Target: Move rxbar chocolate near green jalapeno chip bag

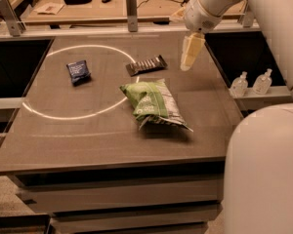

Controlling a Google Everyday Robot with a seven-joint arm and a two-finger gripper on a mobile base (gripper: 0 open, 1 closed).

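Note:
The rxbar chocolate [146, 65] is a slim dark bar with pale stripes, lying flat on the table toward the back, just behind the green jalapeno chip bag [154, 103]. The bag is large, crinkled, light green with white and silver, near the table's middle. My gripper [189, 56] hangs from the white arm at the upper right, above the table and a little to the right of the bar, not touching it.
A small dark blue packet [78, 72] lies inside a white circle line [53, 116] on the left of the table. Two clear bottles [251, 83] stand on a ledge to the right. A cluttered bench [88, 4] runs behind the table.

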